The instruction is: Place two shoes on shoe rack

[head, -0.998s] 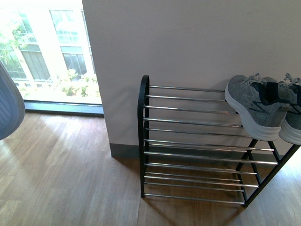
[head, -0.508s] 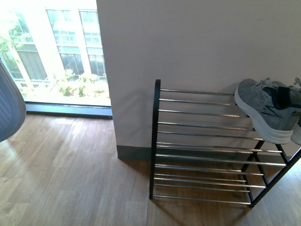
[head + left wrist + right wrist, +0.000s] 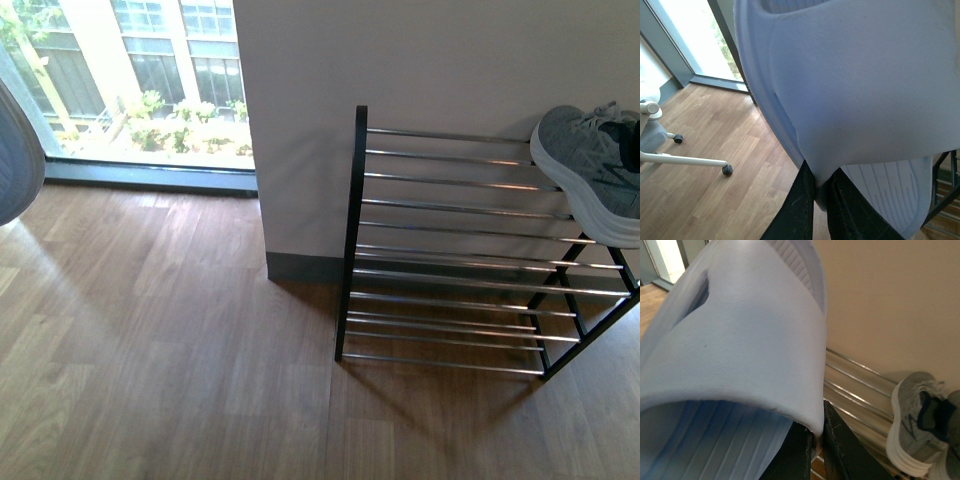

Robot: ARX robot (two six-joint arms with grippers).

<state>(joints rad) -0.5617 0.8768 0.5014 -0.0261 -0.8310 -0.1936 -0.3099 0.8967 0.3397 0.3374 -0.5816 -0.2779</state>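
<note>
The shoe rack (image 3: pixel 355 215), black-framed with chrome bars, stands against the white wall at the right of the front view. A grey knit sneaker (image 3: pixel 590 175) with a white sole rests on its top bars at the right edge. At the far left edge hangs part of a pale blue slide (image 3: pixel 18 160). In the left wrist view my left gripper (image 3: pixel 821 192) is shut on the strap edge of a pale blue slide (image 3: pixel 855 85). My right gripper (image 3: pixel 816 432) is shut on the strap of another pale blue slide (image 3: pixel 740 350), with the shoe rack (image 3: pixel 855 390) and grey sneakers (image 3: pixel 915 425) beyond it.
Wooden floor (image 3: pixel 170 340) spreads in front of the rack. A floor-to-ceiling window (image 3: pixel 140 80) lies to the left of the wall. A white office chair base (image 3: pixel 670 155) with castors stands on the floor in the left wrist view.
The front view has swung left and tilted: the rack and sneakers slid right, so only one sneaker shows at the edge. The slide at the left edge stays.
</note>
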